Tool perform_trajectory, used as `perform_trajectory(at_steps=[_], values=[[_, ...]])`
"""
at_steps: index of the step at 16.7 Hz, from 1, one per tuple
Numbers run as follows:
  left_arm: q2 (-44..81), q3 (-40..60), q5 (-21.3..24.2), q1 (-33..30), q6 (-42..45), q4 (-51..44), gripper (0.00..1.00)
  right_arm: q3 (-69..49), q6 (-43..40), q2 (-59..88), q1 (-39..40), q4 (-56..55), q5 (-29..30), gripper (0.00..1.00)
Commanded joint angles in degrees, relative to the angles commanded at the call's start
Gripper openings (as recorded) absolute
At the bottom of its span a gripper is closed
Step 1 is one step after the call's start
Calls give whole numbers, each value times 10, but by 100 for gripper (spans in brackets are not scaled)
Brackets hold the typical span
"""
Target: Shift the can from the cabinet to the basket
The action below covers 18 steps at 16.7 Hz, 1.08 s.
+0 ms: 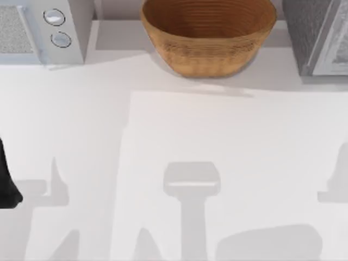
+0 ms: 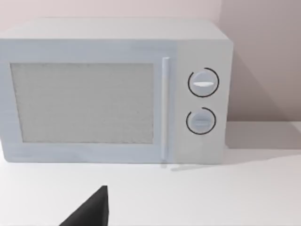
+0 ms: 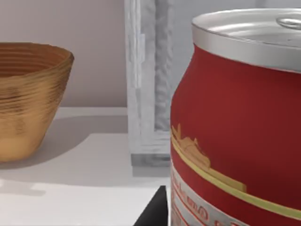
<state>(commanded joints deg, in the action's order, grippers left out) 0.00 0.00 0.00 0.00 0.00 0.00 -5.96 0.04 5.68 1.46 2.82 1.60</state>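
The can (image 3: pixel 235 117), red with a silver top, looms very close in the right wrist view. A dark tip of my right gripper (image 3: pixel 153 212) sits right beside its lower side. The can is gripped and lifted off the table. Behind it stands the pale front frame of the cabinet (image 3: pixel 148 94). From above, the cabinet (image 1: pixel 315 32) is dark grey and speckled at the back right. The wicker basket (image 1: pixel 209 38) stands at the back middle, and its wall (image 3: pixel 28 99) lies off to the can's side. My left gripper (image 1: pixel 8 185) is parked at the table's left edge.
A white microwave (image 1: pixel 43 27) with two round knobs stands at the back left, and the left wrist faces its front (image 2: pixel 113 94) with the left gripper's dark tip (image 2: pixel 91 209) low in that picture. Arm shadows fall across the white table (image 1: pixel 179 136).
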Motion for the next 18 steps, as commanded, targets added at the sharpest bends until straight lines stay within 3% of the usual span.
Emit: perform_trajectory(at_steps=[3,10,14,18], values=[[0,0,0,0,0,0,100,54,0,-51,-13,-25,-14,0],[0,0,0,0,0,0,100,57,1,-47,-11,-29,-14,0],[0,0,0,0,0,0,100,-24,2,37,17,-60,12,0],[0,0,0,0,0,0,100,-173,3,216,63,-108,63,0]])
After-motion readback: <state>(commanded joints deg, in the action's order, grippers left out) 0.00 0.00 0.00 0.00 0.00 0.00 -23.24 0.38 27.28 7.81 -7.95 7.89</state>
